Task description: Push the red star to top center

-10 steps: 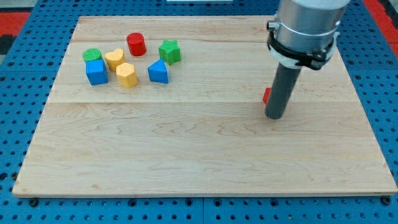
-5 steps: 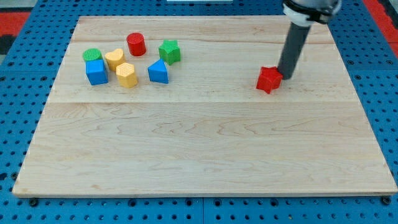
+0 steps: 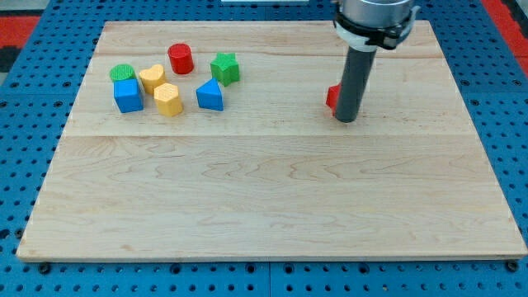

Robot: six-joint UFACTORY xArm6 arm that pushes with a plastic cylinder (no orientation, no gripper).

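The board (image 3: 272, 190) is pale wood with visible grain and a smooth, slightly satin finish. Around it lies a blue perforated surface (image 3: 25, 124) that looks like painted metal or plastic. The blocks at far left, like the red cylinder (image 3: 181, 58), look like matt plastic. The rod (image 3: 351, 87) is dark and matt beneath a glossier grey metal collar (image 3: 371, 12).

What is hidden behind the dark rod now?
Behind my tip sits the red star; only a red sliver shows at the rod's left edge. The rest, including its star shape, is covered.
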